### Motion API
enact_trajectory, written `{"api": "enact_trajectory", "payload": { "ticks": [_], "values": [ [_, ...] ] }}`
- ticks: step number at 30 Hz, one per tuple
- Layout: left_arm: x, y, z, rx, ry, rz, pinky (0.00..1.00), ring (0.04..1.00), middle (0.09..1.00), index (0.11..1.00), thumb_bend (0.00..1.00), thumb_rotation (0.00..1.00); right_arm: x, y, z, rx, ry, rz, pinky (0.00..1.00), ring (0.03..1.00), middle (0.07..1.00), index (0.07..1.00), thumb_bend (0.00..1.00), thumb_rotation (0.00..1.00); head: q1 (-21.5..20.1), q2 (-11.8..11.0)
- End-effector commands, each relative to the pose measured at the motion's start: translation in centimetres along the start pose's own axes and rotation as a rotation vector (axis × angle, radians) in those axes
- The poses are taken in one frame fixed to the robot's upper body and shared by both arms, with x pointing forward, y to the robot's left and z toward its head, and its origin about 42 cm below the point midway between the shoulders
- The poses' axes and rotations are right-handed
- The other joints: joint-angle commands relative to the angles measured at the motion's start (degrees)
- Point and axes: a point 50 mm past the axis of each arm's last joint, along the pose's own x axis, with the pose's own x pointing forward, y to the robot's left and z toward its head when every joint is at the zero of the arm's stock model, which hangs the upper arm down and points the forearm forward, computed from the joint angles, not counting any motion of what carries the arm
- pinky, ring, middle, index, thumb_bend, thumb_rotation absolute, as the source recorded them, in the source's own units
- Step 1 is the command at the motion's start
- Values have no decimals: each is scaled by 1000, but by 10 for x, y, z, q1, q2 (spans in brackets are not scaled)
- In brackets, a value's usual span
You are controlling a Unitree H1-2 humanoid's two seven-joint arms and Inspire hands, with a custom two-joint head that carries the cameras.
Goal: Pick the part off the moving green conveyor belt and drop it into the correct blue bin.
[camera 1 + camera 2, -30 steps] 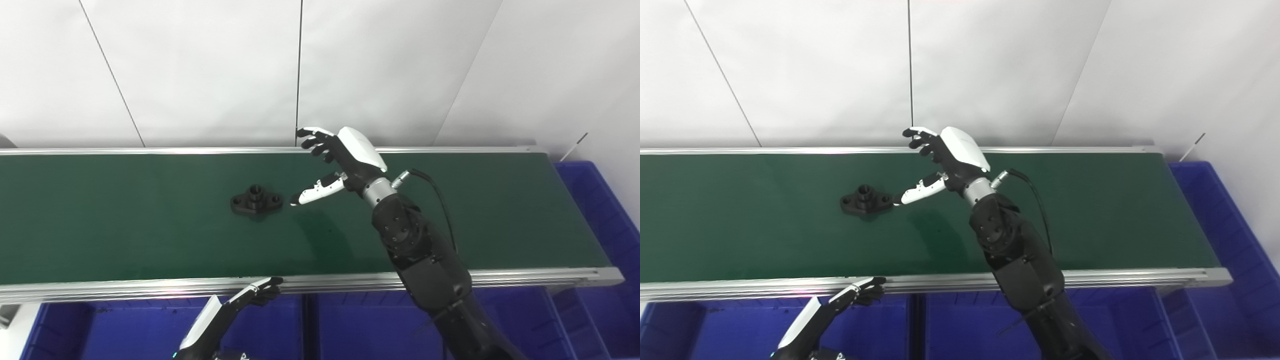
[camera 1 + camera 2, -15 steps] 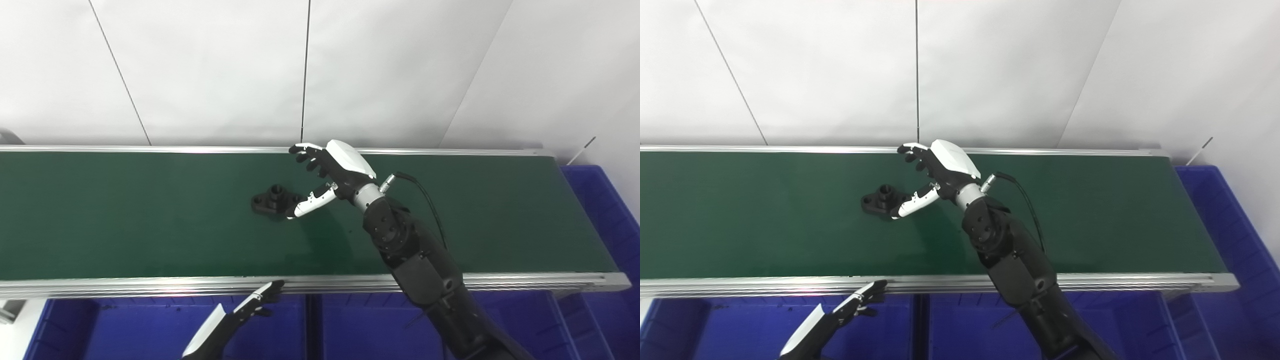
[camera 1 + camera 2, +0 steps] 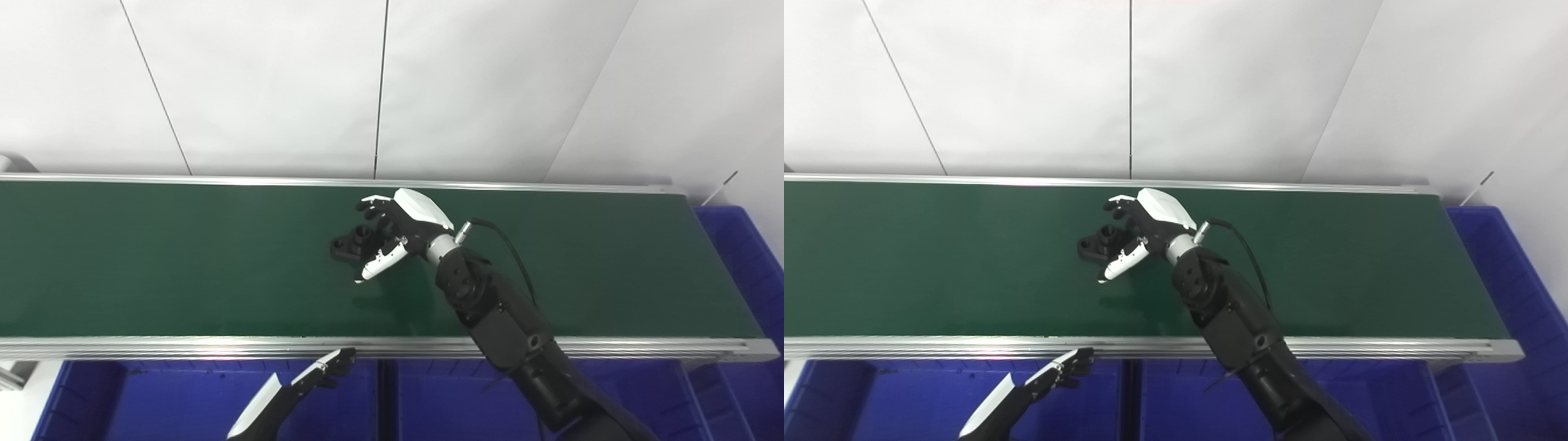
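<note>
Black part (image 3: 350, 243) beside spread right hand (image 3: 401, 226) (green belt (image 3: 153, 257)), blue bins (image 3: 159, 398) below

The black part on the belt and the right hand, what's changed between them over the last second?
The black flanged part has ridden rightward along the green conveyor belt into the right hand, which came down toward the belt; its fingers now reach over the part and its thumb lies in front, not yet closed. The camera shifted a little too. The left hand stays low by the belt's near rail over the blue bins, holding nothing.
</note>
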Motion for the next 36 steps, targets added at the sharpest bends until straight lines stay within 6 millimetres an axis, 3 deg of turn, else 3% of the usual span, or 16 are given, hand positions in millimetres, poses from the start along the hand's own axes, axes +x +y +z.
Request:
{"api": "enact_trajectory", "payload": {
  "ticks": [1, 7, 8, 12, 15, 16, 19, 21, 24, 28, 31, 33, 36],
  "values": [
    [4, 3, 10, 4, -62, 10, 790, 850, 894, 906, 883, 476, 10, -16, 17, -29, -83, -52, 646, 735, 794, 825, 927, 181, 0, 1],
    [4, 2, 11, 3, -65, 15, 786, 845, 891, 903, 886, 477, 16, -12, 4, -76, -60, -49, 669, 762, 810, 820, 888, 124, 0, 5],
    [5, 2, 11, 1, -65, 16, 782, 844, 892, 903, 888, 479, 16, -11, 2, -83, -58, -51, 670, 760, 808, 813, 868, 73, 0, 5],
    [5, 3, 12, -3, -70, 15, 784, 844, 893, 905, 883, 476, 16, -9, -13, -132, -53, -61, 633, 708, 757, 771, 821, 5, -2, 7],
    [5, 4, 12, -6, -72, 15, 785, 846, 896, 907, 882, 476, 14, -8, -18, -178, -57, -68, 509, 598, 698, 718, 754, 0, -3, 9],
    [5, 4, 13, -9, -73, 14, 785, 849, 899, 908, 882, 472, 13, -9, -20, -199, -64, -70, 425, 507, 620, 690, 642, 0, -2, 10],
    [5, 5, 12, -16, -71, 13, 792, 860, 906, 911, 884, 464, 9, -7, -24, -249, -90, -81, 299, 375, 487, 572, 521, 0, -3, 12],
    [6, 5, 12, -16, -71, 14, 790, 856, 906, 911, 889, 474, 6, -5, -25, -274, -124, -87, 244, 383, 499, 508, 517, 0, -3, 14],
    [7, 6, 12, -23, -72, 15, 784, 858, 910, 913, 890, 472, 2, -1, -29, -314, -172, -80, 201, 390, 498, 491, 519, 0, -3, 15],
    [7, 7, 13, -29, -74, 13, 780, 859, 911, 913, 884, 472, -3, 4, -32, -360, -197, -79, 219, 384, 470, 513, 516, 0, -3, 17],
    [7, 8, 13, -37, -75, 12, 786, 863, 913, 913, 887, 471, -7, 8, -34, -407, -214, -82, 232, 437, 438, 514, 519, 0, -5, 18],
    [7, 8, 13, -37, -76, 12, 789, 865, 911, 912, 880, 460, -10, 10, -35, -420, -223, -81, 253, 369, 465, 538, 512, 0, -5, 18],
    [7, 9, 13, -36, -76, 12, 795, 869, 911, 912, 877, 457, -15, 11, -37, -432, -233, -81, 255, 350, 463, 546, 510, 0, -4, 18]
  ]
}}
